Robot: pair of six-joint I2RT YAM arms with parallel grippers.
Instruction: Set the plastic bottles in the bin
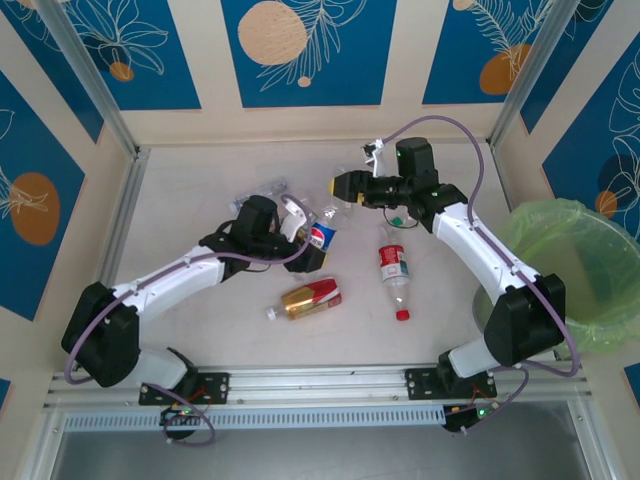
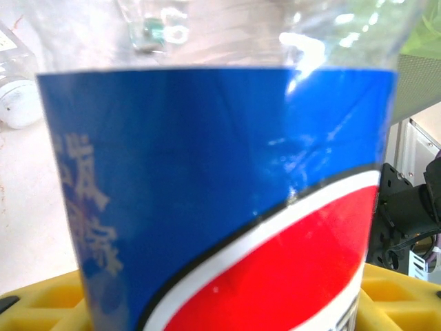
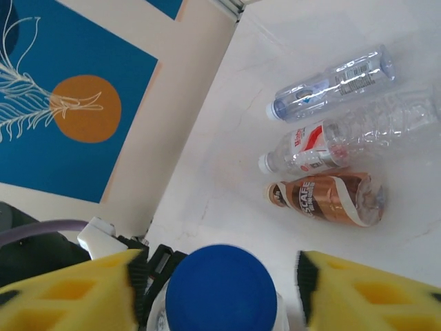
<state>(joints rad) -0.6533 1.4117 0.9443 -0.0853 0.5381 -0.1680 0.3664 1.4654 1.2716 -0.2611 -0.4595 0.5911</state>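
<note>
Left claw [image 1: 315, 241] clenched on blue-and-red-labelled bottle [image 2: 207, 193] mid-desk [image 1: 200, 180], right claw [image 3: 220, 276] astride blue-capped bottle [image 3: 220, 293], grip cannot be told, gold-labelled bottle [image 1: 310, 298] and red-labelled bottle [image 1: 393, 268] lying loose, green-lined bin [image 1: 580, 260] at far right.

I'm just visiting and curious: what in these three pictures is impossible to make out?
- Left wrist view: the blue-labelled bottle sits close against the lens, hiding most of the table; its ends are cut off.
- Right wrist view: the blue cap covers its bottle's body, so whether the right gripper squeezes it is unclear.
- Top view: the bin is cut off by the right edge; the red-labelled bottle has print too small to read.
</note>
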